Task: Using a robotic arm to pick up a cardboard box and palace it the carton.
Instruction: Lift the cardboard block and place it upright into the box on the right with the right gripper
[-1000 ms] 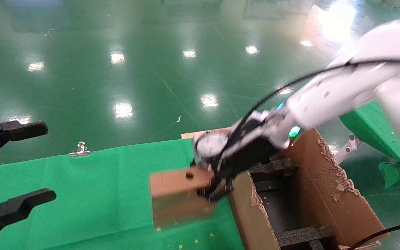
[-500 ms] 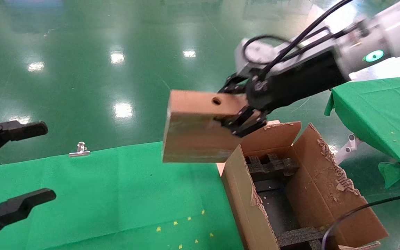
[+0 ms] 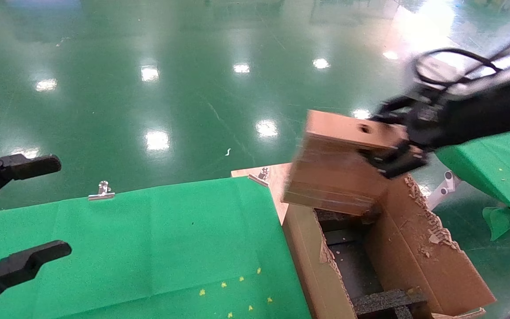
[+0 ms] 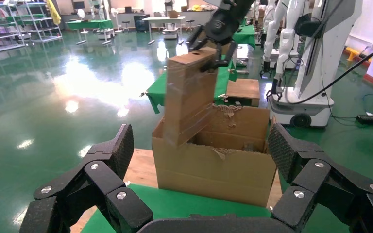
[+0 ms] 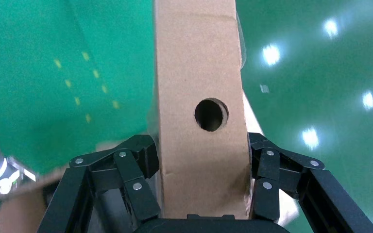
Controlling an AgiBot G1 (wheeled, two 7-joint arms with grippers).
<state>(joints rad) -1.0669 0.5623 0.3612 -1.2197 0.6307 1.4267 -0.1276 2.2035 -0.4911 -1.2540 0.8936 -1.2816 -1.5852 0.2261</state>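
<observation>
Right end effector (image 3: 392,153) is gripping the cardboard box (image 3: 334,177) above the carton (image 3: 414,261) opening at 12 o'clock; pickup done, lowering and release remaining; left end effector (image 3: 11,217) is idling wide at 9 o'clock

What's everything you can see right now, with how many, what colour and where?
cardboard box: one, brown, round hole in its narrow face, held in the air over the carton's far end
carton: one, brown, frayed flaps, open, beside the table's right end
foam inserts: black, inside the carton
green cloth: one, covering the table in front
metal clips: two, silver, on the cloth's far edge
second green table: one, far right
floor: glossy green
left gripper: black, open, idle at the left edge
right gripper: black, clamping the cardboard box's end
</observation>
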